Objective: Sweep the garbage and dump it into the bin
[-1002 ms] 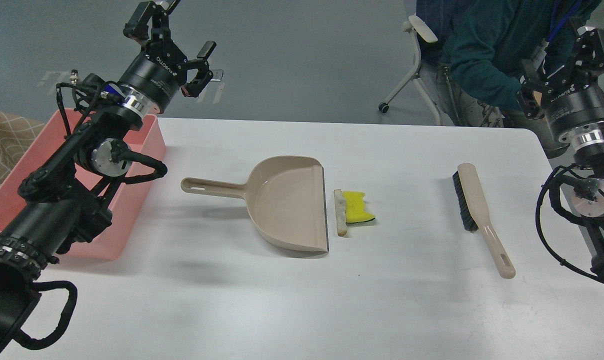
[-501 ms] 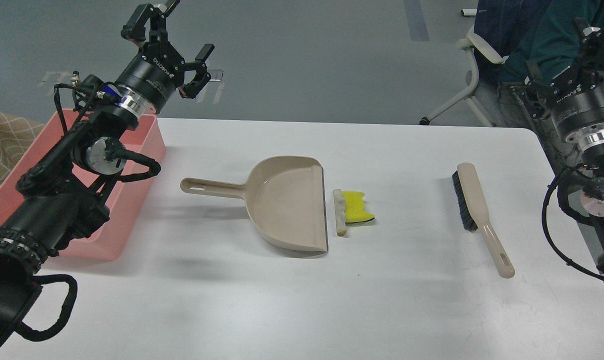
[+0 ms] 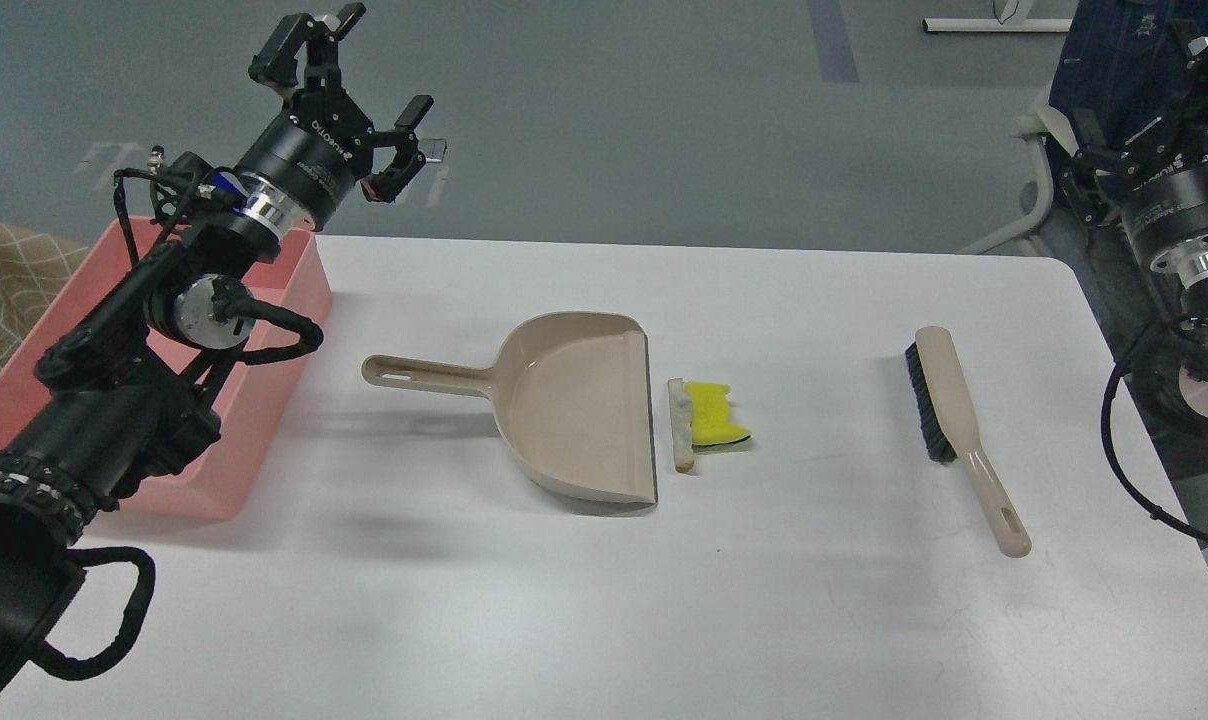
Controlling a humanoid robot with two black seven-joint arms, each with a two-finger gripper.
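The garbage lies mid-table: a yellow sponge [image 3: 714,412] with a dark underside, touching a thin whitish bread-like slice [image 3: 680,425] on its left. The slice lies right at the open lip of a beige dustpan [image 3: 574,405]. The pink bin [image 3: 254,430] stands at the table's left edge, partly hidden by my left arm. My left gripper [image 3: 372,85] is open and empty, raised above the bin's far corner. My right gripper [image 3: 1142,98] is raised beyond the table's right far corner, its fingers spread and empty.
A beige brush [image 3: 949,410] with black bristles lies on the right of the table, handle toward me. The dustpan's handle [image 3: 419,372] points left toward the bin. A person and a white chair [image 3: 1039,170] are behind the far right corner.
The person and chair behind the table have moved off to the right. My right gripper has shifted slightly right and up. My left gripper has barely moved. The objects on the table are unchanged.
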